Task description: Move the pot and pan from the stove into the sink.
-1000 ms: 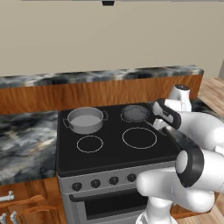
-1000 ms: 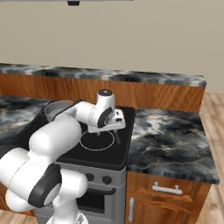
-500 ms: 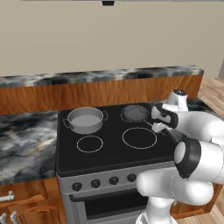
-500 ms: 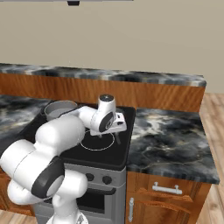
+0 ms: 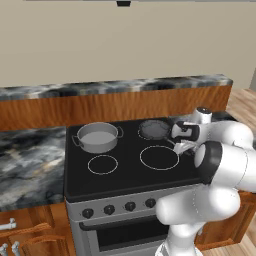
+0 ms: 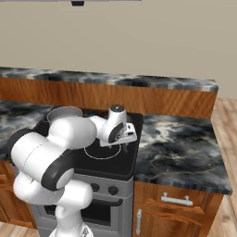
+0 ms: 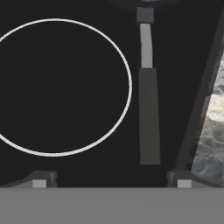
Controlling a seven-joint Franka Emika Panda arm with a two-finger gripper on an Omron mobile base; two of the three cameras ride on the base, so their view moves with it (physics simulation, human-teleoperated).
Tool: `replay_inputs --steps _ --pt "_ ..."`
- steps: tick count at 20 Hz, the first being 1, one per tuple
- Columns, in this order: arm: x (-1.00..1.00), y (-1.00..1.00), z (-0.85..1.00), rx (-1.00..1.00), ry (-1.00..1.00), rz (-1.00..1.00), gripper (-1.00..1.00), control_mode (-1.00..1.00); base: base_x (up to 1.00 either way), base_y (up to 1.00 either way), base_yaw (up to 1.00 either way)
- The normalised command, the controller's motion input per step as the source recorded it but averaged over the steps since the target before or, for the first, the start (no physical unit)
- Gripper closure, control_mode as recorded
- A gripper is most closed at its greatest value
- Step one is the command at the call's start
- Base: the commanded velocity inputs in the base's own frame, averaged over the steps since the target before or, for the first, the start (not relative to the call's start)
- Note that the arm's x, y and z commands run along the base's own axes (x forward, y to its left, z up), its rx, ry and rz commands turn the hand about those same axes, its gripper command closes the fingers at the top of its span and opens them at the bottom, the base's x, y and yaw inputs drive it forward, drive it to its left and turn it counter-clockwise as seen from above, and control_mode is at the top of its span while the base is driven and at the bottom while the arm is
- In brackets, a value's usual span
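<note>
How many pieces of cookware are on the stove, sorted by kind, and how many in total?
Pot: 1
Pan: 1
Total on the stove: 2

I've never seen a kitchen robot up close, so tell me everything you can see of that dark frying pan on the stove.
The pan is shallow, round and dark grey-black, apparently metal. It sits flat on the stove's back right burner. Its long thin handle lies along the black glass. The open gripper hovers over the handle, not touching.
</note>
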Motion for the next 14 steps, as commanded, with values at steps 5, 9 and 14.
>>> replay_inputs --steps 5,9,14 --pt "0.12 -0.13 -0.38 0.0 0.0 0.03 -1.0 -1.0 0.0 0.0 0.0" --pt "0.13 -0.06 -0.26 0.0 0.0 0.02 -1.0 -1.0 0.0 0.0 0.0" --pt "0.25 0.0 -0.17 0.0 0.0 0.0 -1.0 -1.0 0.0 0.0 0.0"
